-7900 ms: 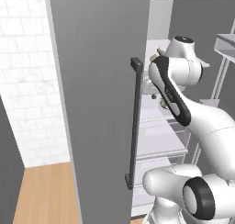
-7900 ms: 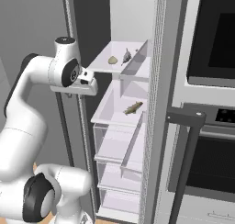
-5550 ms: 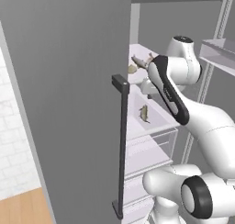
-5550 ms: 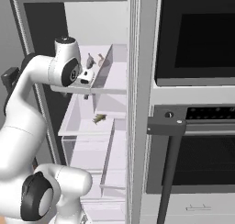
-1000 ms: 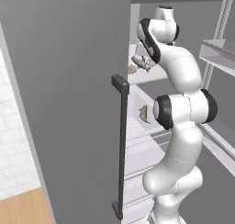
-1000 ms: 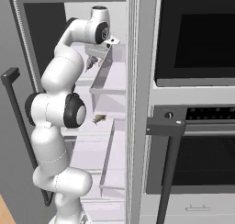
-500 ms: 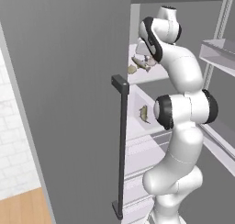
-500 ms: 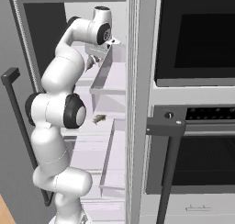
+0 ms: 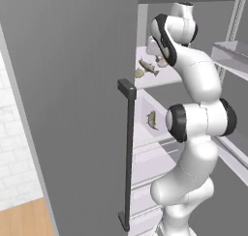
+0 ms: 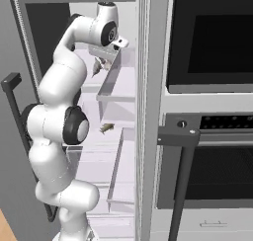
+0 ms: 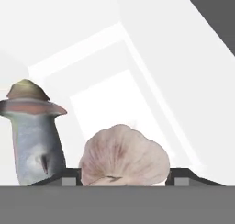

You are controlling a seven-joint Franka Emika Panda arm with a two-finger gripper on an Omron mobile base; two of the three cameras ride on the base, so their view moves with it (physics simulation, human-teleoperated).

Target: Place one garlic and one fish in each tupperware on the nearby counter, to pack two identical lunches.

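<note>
The robot's two-finger gripper (image 11: 124, 178) is up on the top white fridge shelf (image 9: 162, 80), w/ a small knobbly pinkish-white garlic bulb (image 11: 124, 158) right between its dark fingertips (image 11: 69, 178), jaws closed in on it. A slim olive-brown fish (image 11: 32, 133) sits just beside the garlic. Another fish (image 9: 152, 119) lies on the shelf below.

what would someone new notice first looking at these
Likely the white arm stretched up into the open fridge, reaching the upper shelf. In the hand view a pinkish-white garlic sits right between the hand's fingertips, with a fish beside it. The fish lies on that same shelf, and another fish on the shelf below.
</note>
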